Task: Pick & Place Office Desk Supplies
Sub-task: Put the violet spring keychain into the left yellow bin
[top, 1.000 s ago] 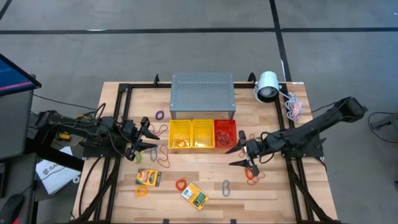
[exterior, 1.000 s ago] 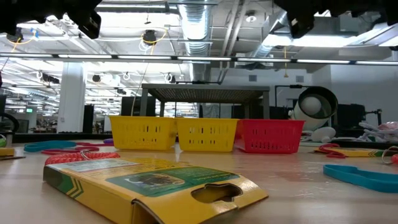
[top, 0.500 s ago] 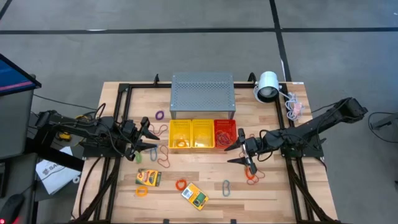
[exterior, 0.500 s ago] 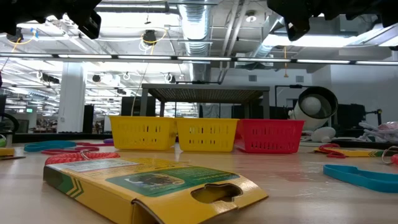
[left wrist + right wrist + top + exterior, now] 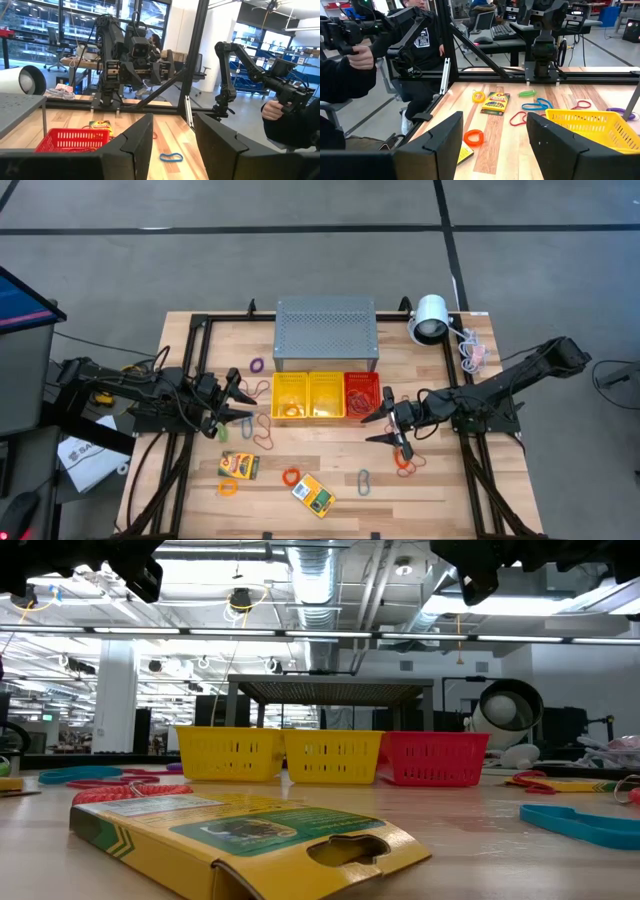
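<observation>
Orange band loops (image 5: 404, 461) lie on the tabletop (image 5: 440, 480) at six o'clock, just beneath our right gripper (image 5: 384, 424), whose fingers are spread and empty; our left gripper (image 5: 240, 402), likewise spread, waits well apart at nine o'clock.

In the low view we see both arms only as dark shapes cut off at the top edge. The blue-grey clip (image 5: 585, 824) runs off the right edge. Beyond the right pincer (image 5: 492, 142), a white lamp is seen; what lies in the red basket (image 5: 362, 394) beside it is too small to tell.

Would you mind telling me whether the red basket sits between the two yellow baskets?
No, the red basket stands at the right end of the row, with both yellow baskets to its left.
</observation>
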Available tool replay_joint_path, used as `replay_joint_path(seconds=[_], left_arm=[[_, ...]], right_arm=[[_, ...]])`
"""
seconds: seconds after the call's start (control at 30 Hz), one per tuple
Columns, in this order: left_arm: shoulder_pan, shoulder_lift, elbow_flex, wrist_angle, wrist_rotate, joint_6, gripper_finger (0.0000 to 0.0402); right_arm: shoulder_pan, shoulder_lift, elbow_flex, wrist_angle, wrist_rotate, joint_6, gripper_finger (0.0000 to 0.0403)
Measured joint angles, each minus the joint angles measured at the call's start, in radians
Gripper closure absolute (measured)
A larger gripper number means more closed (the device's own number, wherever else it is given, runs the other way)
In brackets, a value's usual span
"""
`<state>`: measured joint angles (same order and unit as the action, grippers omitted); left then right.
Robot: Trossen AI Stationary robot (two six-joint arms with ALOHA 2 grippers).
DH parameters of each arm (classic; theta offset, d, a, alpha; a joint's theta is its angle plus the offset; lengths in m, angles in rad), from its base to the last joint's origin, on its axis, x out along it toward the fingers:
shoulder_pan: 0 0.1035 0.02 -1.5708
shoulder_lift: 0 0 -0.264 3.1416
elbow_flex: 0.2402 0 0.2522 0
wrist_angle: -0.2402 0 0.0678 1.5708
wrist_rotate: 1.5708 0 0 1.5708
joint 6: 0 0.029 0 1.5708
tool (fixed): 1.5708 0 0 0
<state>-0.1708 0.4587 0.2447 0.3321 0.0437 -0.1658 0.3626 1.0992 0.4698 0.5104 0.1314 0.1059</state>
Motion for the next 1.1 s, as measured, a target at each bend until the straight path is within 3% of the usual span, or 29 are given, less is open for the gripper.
replay_joint_path(seconds=[0.37, 1.1], left_arm=[[0.0, 0.0, 0.0, 0.007, 0.0, 0.0, 0.026], [0.0, 0.0, 0.0, 0.043, 0.004, -0.001, 0.026]], right_arm=[[0.0, 0.0, 0.0, 0.082, 0.0, 0.0, 0.0191], [-0.026, 0.0, 0.0, 0.081, 0.0, 0.049, 0.0191]])
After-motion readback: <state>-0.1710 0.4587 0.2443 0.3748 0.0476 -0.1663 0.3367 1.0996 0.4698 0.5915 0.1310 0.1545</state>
